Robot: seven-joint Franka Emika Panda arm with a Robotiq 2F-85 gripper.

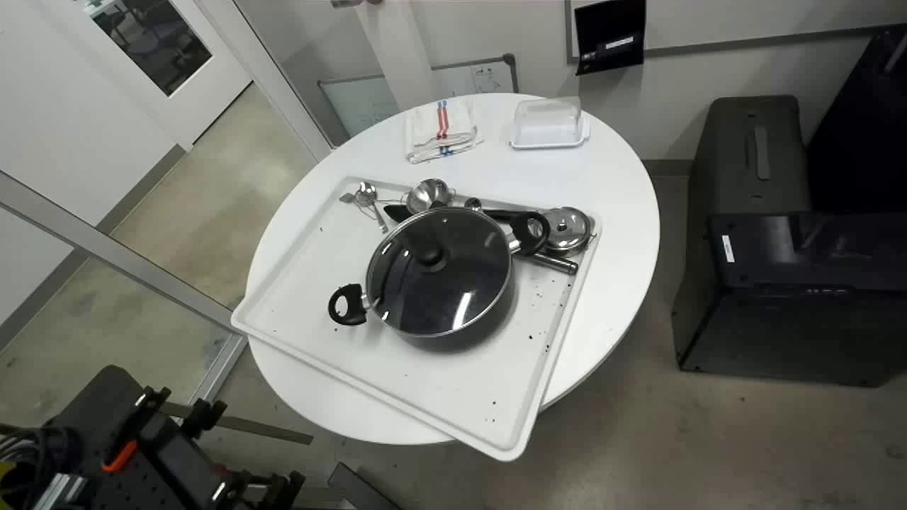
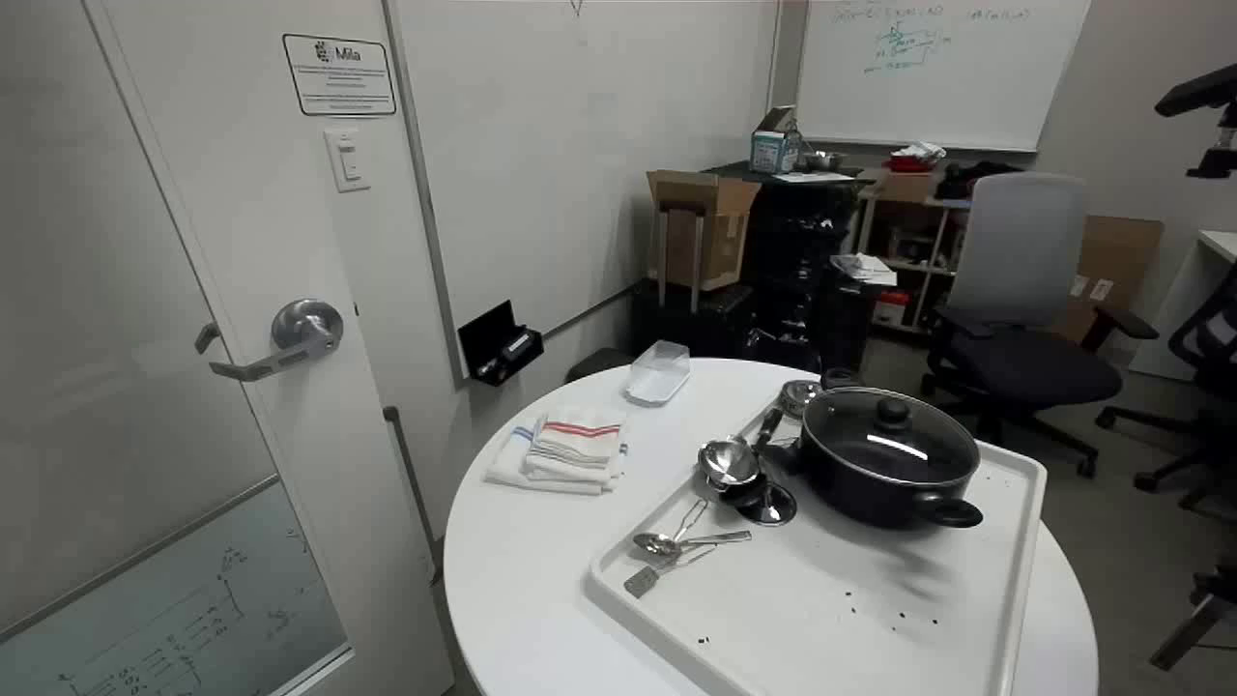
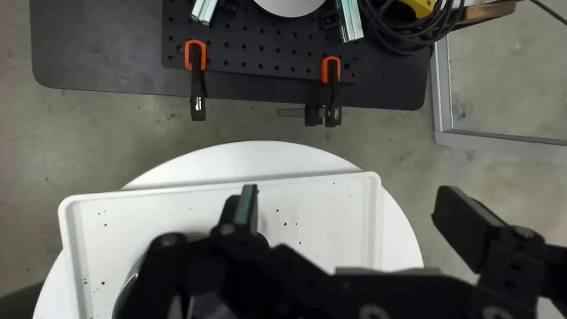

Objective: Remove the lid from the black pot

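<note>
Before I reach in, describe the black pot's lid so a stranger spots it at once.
On the round table sits a white tray, and on it the black pot with two loop handles. The lid covers that pot: dark-looking glass with a black centre knob. It is far wider than the small metal pot nearby, whose top is shiny.

Round white table (image 1: 627, 212), rimmed white tray (image 1: 453, 389) overhanging its edge, folded striped towels (image 2: 570, 454), clear-covered dish (image 1: 549, 126).

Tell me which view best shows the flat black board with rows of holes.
The wrist view: it looks down on the flat black board, its perforation clear. Elsewhere, the board shows only in an exterior view, partly, at bottom left.
</note>
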